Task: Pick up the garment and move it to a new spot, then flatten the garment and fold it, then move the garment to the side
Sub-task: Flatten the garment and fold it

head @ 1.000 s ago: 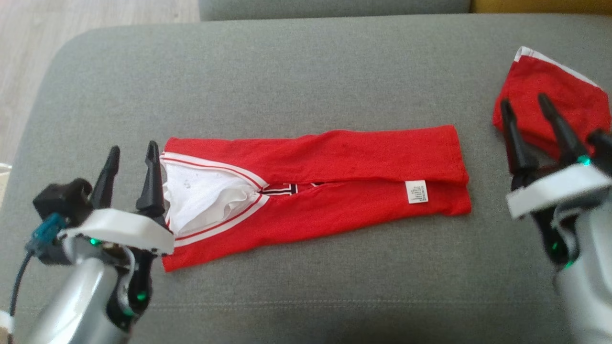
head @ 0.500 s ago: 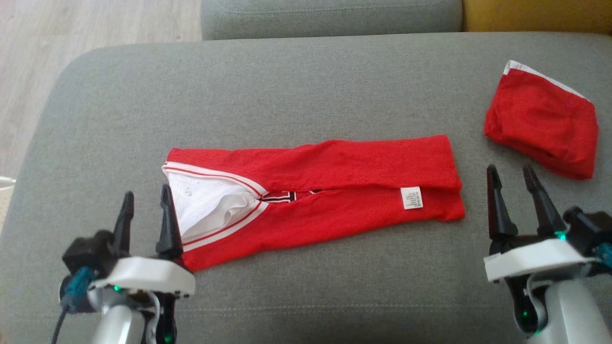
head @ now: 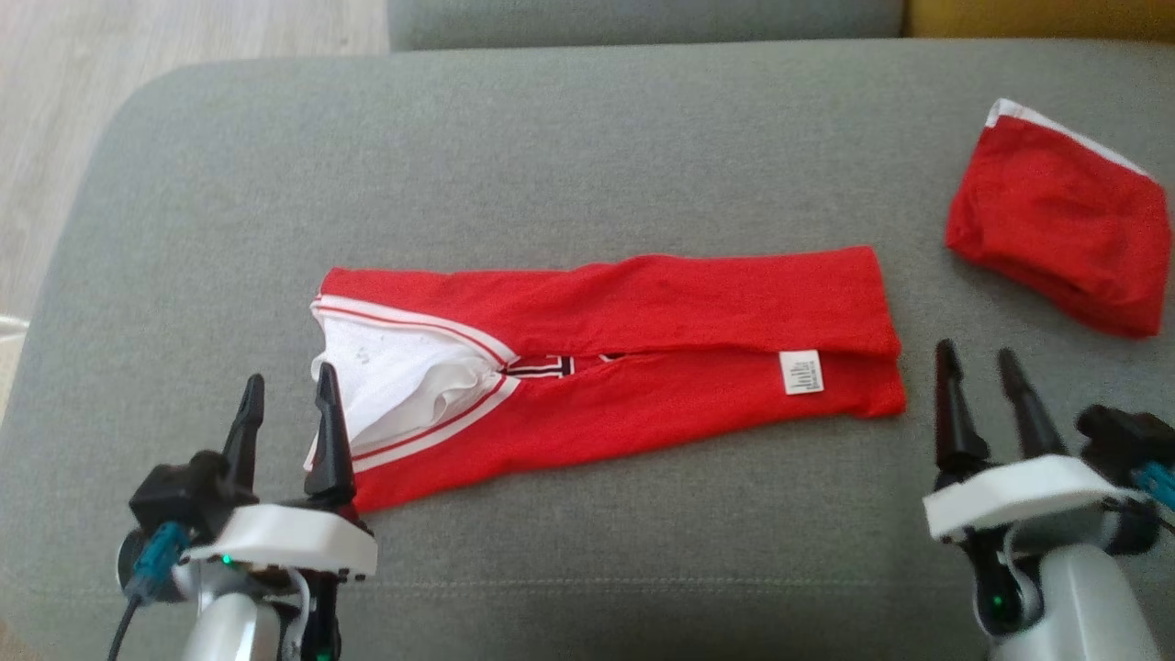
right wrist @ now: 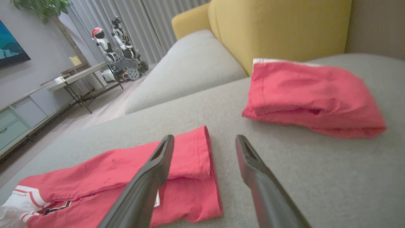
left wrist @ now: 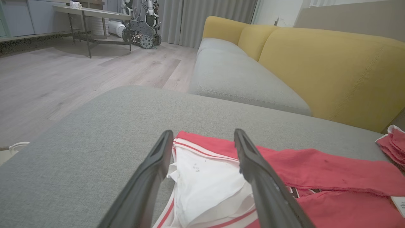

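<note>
Garment [head: 643, 367] lies mid sofa cushion [head: 551, 138], long axis L-R: collar end at left gripper [head: 289, 381], hem end just inboard of right gripper [head: 975, 353]. Both grippers' fingers apart, holding nothing. L arm nearer, collar straight ahead.

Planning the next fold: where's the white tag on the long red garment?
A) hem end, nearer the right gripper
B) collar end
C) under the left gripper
A: the white tag lies on the long red garment near its hem, on the side of the right gripper.
</note>
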{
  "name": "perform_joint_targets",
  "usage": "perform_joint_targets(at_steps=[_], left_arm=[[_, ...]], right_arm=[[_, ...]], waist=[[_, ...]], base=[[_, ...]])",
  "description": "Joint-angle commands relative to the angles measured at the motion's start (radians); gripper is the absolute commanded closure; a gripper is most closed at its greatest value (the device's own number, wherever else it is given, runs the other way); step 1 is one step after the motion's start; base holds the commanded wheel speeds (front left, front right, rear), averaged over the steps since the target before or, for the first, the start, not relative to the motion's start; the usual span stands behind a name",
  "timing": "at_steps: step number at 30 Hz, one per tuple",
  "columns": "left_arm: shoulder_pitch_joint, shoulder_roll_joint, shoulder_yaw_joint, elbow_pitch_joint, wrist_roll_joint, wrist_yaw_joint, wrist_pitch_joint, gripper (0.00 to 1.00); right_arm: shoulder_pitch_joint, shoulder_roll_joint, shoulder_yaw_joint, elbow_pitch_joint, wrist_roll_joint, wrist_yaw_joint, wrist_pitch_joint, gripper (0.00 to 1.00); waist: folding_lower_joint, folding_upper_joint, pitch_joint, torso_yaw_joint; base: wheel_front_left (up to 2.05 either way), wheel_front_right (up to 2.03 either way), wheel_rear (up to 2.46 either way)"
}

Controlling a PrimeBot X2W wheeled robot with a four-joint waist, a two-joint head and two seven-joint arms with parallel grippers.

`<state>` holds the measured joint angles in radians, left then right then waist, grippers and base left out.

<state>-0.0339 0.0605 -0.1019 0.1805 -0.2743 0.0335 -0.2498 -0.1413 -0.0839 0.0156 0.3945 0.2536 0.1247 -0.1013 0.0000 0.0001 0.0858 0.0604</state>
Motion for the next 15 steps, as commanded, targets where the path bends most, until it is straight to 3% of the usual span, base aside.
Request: perform_joint_targets(at_steps=[1,15], left_arm=[[-0.056,0.001,0.046,-0.023,0.015,-0.011,-0.012,0.0],[-0.108,-0.01,0.058,-0.014,0.052,-0.037,-0.012,0.0]], right_arm=[[-0.075,0.011,0.019,0.013,0.03,0.006,0.032,0.0],[-0.295,0.029,-0.07,0.357,0.118,0.006,0.114,0.0]], waist=[[0.0,-0.0001,0.019,0.011],[0.0,-0.0001,0.099,0.076]], base=[[0.0,0.0,0.0],[0.0,0.0,0.0]])
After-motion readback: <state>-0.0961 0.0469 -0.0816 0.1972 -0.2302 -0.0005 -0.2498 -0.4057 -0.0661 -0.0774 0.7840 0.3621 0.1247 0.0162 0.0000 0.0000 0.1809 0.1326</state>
